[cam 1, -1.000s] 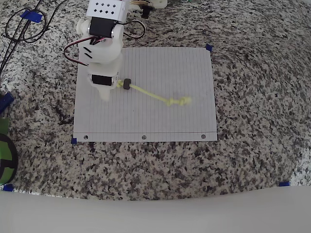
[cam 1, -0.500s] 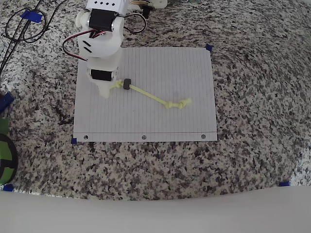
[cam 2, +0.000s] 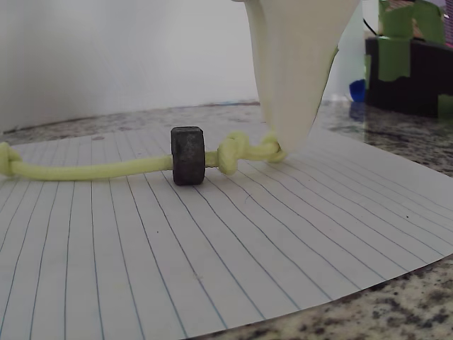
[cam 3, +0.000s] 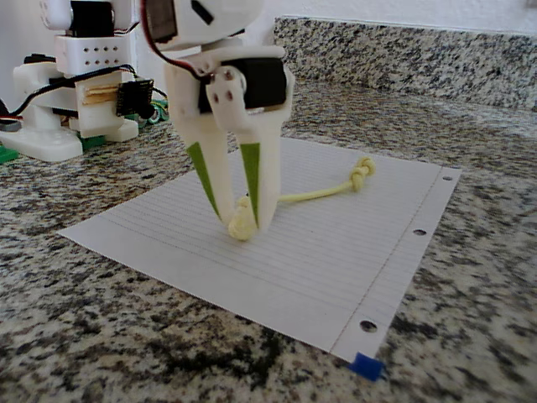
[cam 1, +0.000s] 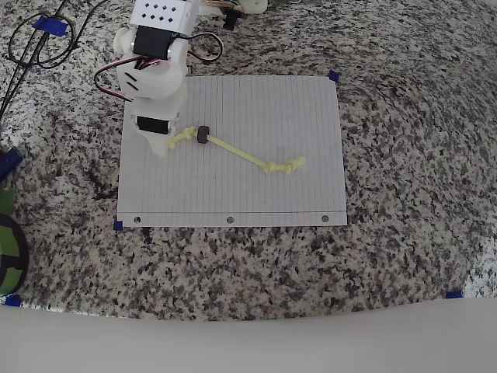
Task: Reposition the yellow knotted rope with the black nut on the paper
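top-down overhead, low wrist close-up, low fixed

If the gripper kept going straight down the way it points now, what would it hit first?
The paper: the gripper points down, already pinching the yellow knotted rope's end knot at the sheet.

The paper (cam 1: 256, 101) is a white lined sheet lying flat, with three punched holes along its near long edge in the overhead view. The yellow knotted rope (cam 1: 237, 153) is a thin pale yellow-green cord lying on the paper, running slantwise from the sheet's left part toward its middle right, a knot near each end. The black nut (cam 1: 203, 135) is small and dark, threaded on the cord and standing on edge on the paper, just short of the left-hand knot (cam 2: 232, 152) on that knot's inner side.
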`<state>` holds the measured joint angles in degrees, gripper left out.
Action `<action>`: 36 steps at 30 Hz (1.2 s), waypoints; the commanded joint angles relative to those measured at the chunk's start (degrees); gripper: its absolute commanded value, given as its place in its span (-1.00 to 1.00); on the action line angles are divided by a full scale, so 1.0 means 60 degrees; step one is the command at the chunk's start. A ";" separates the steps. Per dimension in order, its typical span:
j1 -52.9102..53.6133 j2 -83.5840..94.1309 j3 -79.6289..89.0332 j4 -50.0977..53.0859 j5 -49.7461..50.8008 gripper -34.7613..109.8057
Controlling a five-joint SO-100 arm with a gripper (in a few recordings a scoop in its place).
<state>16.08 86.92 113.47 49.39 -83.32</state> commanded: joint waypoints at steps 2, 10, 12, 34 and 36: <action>0.0000 -0.0044 -0.0278 -0.0220 0.0059 -0.03; -0.0117 -0.0220 -0.0278 -0.0176 0.0059 -0.05; -0.0132 -0.0249 -0.0278 -0.0190 0.0059 -0.05; 0.0117 0.0483 -0.0264 0.0483 0.0073 -0.52; 0.0322 0.0952 -0.0249 0.0718 0.0073 -0.52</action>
<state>16.61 87.45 113.38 52.47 -83.41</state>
